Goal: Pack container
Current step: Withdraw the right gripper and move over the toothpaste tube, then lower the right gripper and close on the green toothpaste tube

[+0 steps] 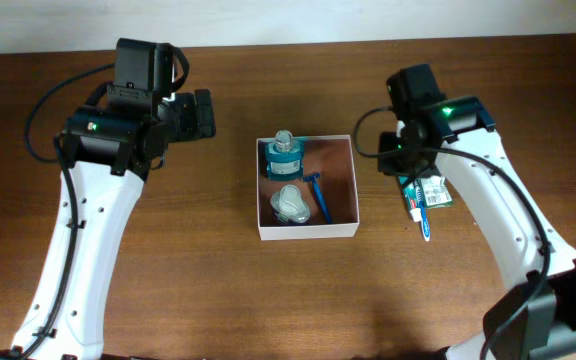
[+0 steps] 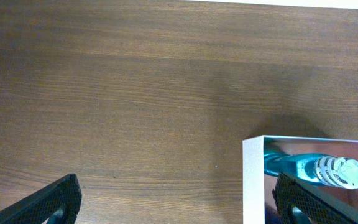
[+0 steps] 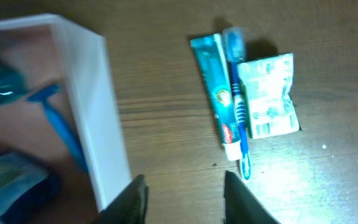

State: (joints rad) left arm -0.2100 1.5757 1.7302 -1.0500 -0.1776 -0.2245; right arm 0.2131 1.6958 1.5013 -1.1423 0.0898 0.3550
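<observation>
1. The counter (image 1: 198,300) is carrying all items.
2. The container (image 1: 308,232) is sitting at mid-counter, between the two arms, open side up. Judged as thin cardboard, it is likely behaving as a light, flexible part that slides when pushed. Any hold is best taken on a wall close to a corner, where the board is stiffest. Pressing on mid-wall risks buckling.
3. The left pincer (image 2: 179,211) is hovering beside the container's left wall, spread wide and holding nothing.
4. The right pincer (image 3: 185,202) is hanging over bare counter just right of the container, showing a narrow gap with nothing in it.
5. The teal bottle (image 1: 285,155), a pale translucent item (image 1: 290,205) and a blue razor (image 1: 320,197) are lying inside.
6. The packet (image 3: 267,96), toothpaste tube (image 3: 219,93) and toothbrush (image 3: 238,106) are lying together outside, touching, near the right wall. They are probably light, and the tube soft.
</observation>
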